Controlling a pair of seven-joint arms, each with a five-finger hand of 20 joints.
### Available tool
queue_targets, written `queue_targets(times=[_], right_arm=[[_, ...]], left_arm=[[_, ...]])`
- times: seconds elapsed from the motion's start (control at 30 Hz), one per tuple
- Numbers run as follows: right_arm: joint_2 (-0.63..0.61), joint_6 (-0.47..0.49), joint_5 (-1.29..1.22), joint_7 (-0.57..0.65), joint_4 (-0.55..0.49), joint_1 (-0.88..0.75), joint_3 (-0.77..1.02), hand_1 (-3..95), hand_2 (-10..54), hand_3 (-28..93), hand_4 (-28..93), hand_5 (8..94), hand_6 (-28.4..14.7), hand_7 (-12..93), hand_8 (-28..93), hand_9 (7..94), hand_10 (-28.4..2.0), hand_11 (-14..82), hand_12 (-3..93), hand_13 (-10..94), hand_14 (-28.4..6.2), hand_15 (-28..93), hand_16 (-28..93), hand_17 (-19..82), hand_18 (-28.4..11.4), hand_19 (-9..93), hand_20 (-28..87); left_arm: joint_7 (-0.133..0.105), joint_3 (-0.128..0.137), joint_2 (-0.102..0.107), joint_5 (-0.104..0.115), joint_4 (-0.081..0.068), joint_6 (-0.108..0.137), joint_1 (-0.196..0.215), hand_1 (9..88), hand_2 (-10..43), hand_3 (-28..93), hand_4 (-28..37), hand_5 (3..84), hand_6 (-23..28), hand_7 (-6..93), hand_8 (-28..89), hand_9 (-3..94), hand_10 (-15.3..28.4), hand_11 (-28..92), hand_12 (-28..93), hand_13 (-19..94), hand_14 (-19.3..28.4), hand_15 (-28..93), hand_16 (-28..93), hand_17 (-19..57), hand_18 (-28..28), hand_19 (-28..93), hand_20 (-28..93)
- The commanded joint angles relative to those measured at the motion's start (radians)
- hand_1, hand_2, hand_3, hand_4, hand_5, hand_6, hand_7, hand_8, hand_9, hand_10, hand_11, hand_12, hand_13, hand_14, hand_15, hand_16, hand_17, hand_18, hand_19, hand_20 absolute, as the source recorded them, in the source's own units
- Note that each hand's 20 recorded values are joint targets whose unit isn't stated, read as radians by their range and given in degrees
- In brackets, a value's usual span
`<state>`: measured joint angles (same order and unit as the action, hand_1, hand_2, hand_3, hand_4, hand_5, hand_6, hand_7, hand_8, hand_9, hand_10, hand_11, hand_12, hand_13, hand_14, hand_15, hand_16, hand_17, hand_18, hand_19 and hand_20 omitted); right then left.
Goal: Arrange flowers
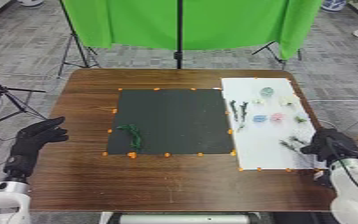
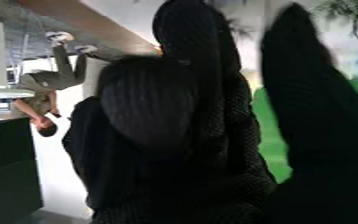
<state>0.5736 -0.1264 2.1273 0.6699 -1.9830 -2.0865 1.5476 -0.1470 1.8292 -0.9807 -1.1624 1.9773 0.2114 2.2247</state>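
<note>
While my left hand, in its black fabric glove point(image 1: 39, 136), hangs open and relaxed over the left edge of the brown wooden table point(image 1: 158, 186), my black-gloved right hand point(image 1: 333, 144) is by the near right corner of the white rectangular sheet point(image 1: 257, 152), but closed, its longer fingers point(image 2: 193, 35) curled in the right wrist view. On that sheet lie the loose flower pieces: a pale green round bloom point(image 1: 266, 92) at the far end, a cream one point(image 1: 287, 101) nearer, then a blue bloom point(image 1: 260, 118) just beside a pink one point(image 1: 277, 118). Two slender dark green stems point(image 1: 244, 111) lie side by side along the left part of the sheet, and small dark green sprigs point(image 1: 288, 145) lie close to my right hand. To the left of the sheet, on the rectangular black mat point(image 1: 174, 120) edged with orange markers point(image 1: 132, 155), a bundle of green stems point(image 1: 134, 135) lies near the left edge, toward me
</note>
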Motion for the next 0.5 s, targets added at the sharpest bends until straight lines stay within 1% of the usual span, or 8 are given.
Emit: queue_targets(times=[0.03,0.17,0.27,0.4,0.5], right_arm=[[-0.011,-0.085,-0.068,-0.009,-0.026,0.005,0.028,56.0,-9.5,56,-16,82.6,-2.0,25,19,92.3,-10.9,34.6,26.3,94,-1.8,56,33,67,-12.5,93,51],[-0.017,-0.106,-0.108,-0.018,-0.076,0.077,0.025,56.3,-9.5,57,-15,83.3,-2.0,26,19,93.0,-10.7,35.6,26.2,94,-1.5,58,31,68,-12.5,93,52],[-0.018,-0.133,-0.136,-0.037,-0.115,0.187,-0.03,56.4,-9.5,57,-15,83.5,-2.0,27,19,93.1,-10.6,35.9,26.1,94,-1.4,59,30,68,-12.3,93,52],[0.004,-0.177,-0.185,-0.069,-0.157,0.391,-0.196,56.3,-9.5,58,-14,83.6,-2.1,27,19,93.3,-10.7,36.2,26.0,94,-1.1,60,30,69,-12.1,93,52],[0.066,-0.178,-0.189,-0.092,-0.155,0.563,-0.366,56.6,-9.5,57,-13,83.8,-2.3,27,19,93.5,-10.8,36.3,25.7,94,-0.9,60,29,69,-12.0,93,53]], left_arm=[[0.014,-0.002,-0.009,-0.003,0.005,-0.008,0.02,34.4,7.7,64,-11.5,49.3,5.0,14.0,-7,53.0,15.1,28,15,46,20.2,36,-1,12.0,15.3,24,26],[0.016,-0.003,-0.009,-0.004,0.004,-0.01,0.018,34.3,7.7,64,-11.5,49.3,4.9,14.0,-7,53.0,15.1,28,15,46,20.1,36,-1,12.0,15.3,24,26],[0.02,0.0,-0.008,-0.004,0.006,-0.01,0.021,34.2,7.8,64,-11.5,49.3,4.9,13.9,-7,53.0,15.0,28,15,46,20.2,36,-1,12.0,15.3,24,25],[0.027,-0.005,-0.006,-0.005,0.004,-0.017,0.015,34.2,7.8,64,-11.5,49.3,4.9,13.9,-6,52.9,15.1,28,15,46,20.2,36,-1,11.9,15.3,24,25],[0.035,-0.008,-0.004,-0.007,0.002,-0.028,0.009,34.2,7.8,64,-11.5,49.2,4.9,13.8,-7,52.8,15.0,28,15,46,20.3,36,-1,11.9,15.3,24,25]])
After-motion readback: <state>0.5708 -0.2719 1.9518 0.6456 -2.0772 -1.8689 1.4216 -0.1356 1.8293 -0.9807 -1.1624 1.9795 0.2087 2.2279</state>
